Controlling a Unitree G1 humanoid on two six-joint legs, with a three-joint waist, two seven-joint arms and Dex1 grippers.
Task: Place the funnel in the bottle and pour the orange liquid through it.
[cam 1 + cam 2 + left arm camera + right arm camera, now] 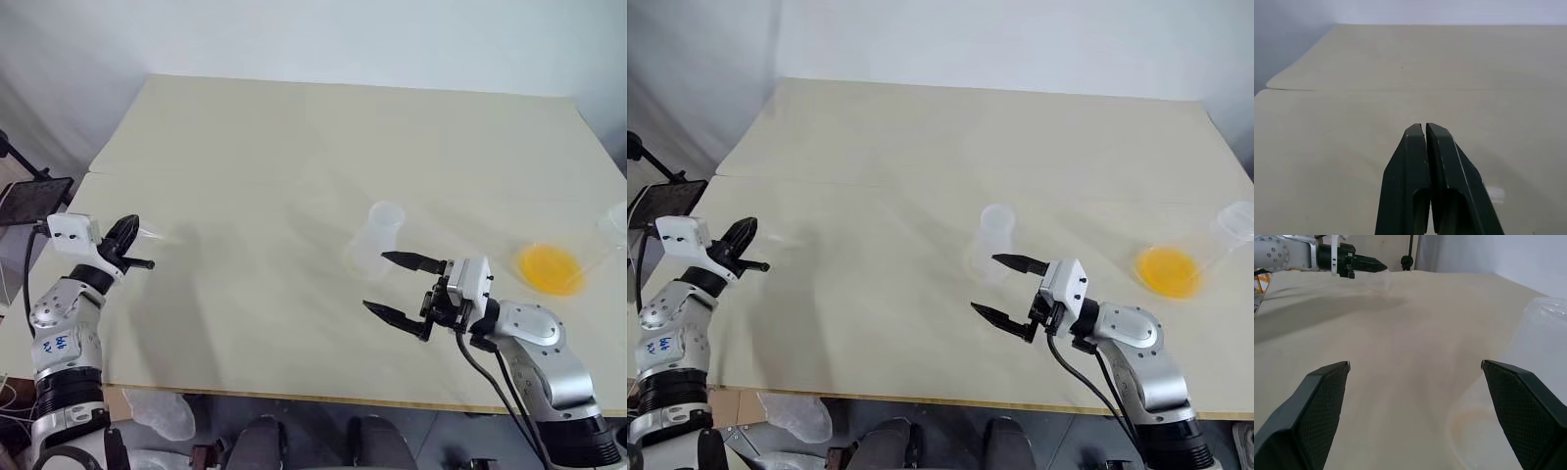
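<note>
The funnel (pixel 154 233), a faint see-through cone, sits right beside my left gripper (pixel 130 223) near the table's left edge. That gripper is shut, and in the left wrist view nothing shows between its fingers (pixel 1442 161); a clear sliver (pixel 1493 195) lies just outside them. Mid-table, the bottle (pixel 378 240) stands upright. Just in front of it my right gripper (pixel 375 281) is open and empty, with the bottle's wall (pixel 1545 352) close past one finger. The orange liquid (pixel 551 267) pools in a clear flask standing upright at the right edge.
The pale table (pixel 294 147) has a seam running across its left half. A dark tablet on a stand (pixel 34 201) sits just off the left edge. A crumpled clear bag (pixel 162 411) lies below the front edge.
</note>
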